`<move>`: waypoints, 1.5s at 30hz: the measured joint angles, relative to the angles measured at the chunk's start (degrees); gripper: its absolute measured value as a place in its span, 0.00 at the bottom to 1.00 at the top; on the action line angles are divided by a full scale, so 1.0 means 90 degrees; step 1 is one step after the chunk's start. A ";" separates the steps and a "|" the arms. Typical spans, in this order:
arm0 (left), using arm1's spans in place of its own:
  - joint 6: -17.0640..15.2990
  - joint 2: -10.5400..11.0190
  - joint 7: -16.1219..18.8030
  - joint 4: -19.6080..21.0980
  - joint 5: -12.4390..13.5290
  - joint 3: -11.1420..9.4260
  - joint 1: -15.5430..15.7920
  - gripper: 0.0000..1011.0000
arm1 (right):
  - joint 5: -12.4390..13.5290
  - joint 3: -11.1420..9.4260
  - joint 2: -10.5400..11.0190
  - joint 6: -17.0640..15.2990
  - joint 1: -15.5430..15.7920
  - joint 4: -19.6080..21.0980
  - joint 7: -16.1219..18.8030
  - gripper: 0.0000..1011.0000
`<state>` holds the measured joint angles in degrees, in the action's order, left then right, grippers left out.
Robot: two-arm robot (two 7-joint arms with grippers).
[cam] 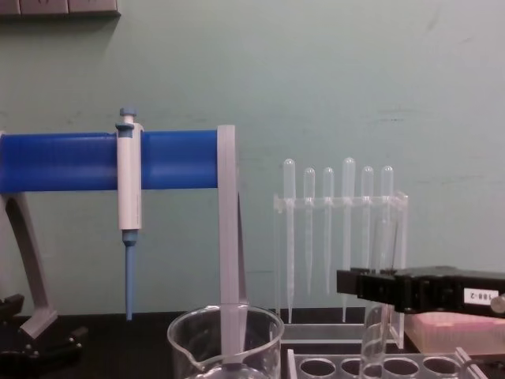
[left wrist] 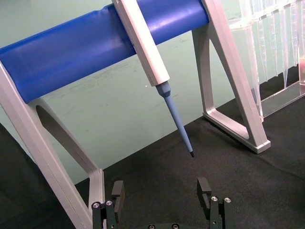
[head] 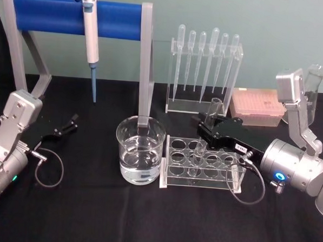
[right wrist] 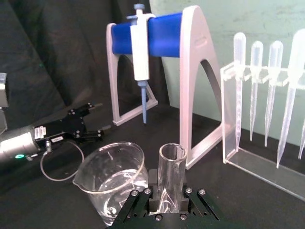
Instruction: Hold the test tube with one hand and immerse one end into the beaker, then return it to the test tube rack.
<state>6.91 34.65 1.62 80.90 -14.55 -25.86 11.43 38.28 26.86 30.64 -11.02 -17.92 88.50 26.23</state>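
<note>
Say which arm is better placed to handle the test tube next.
Right, probably: the right gripper is shut on the test tube in the rack, beside the beaker. The left gripper lies open far off to the left.

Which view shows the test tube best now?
The head view: the test tube shows whole, lower end in the rack, with the right gripper shut on it. The right wrist view shows its open mouth above the gripper; the chest view its side, cut off below. The left gripper sits parked.
</note>
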 joint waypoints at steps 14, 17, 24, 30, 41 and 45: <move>0.0000 0.0000 0.0000 0.0000 0.0000 0.0000 0.0000 0.99 | -0.0802 0.0063 0.0383 0.0104 0.0034 0.0837 -0.0148 0.22; 0.0000 0.0000 0.0000 0.0000 0.0000 0.0000 0.0000 0.99 | -0.0896 0.0060 0.0446 0.0068 0.0024 0.0962 -0.0106 0.22; 0.0000 0.0000 0.0000 0.0000 0.0000 0.0000 0.0000 0.99 | -0.0985 -0.0031 0.0545 -0.0003 0.0060 0.1212 0.0031 0.22; 0.0000 0.0000 0.0000 0.0000 0.0000 0.0000 0.0000 0.99 | -0.0982 -0.0089 0.0529 -0.0016 0.0096 0.1237 0.0068 0.22; 0.0000 0.0000 0.0000 0.0000 0.0000 0.0000 0.0000 0.99 | -0.0786 -0.0174 0.0507 -0.0146 0.0083 0.1248 0.0176 0.22; 0.0000 0.0000 0.0000 0.0000 0.0000 0.0000 0.0000 0.99 | -0.0655 -0.0188 0.0538 -0.0245 0.0025 0.1254 0.0237 0.22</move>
<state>6.91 34.64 1.62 80.90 -14.55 -25.86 11.43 32.38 25.17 35.48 -13.23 -17.69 99.79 28.37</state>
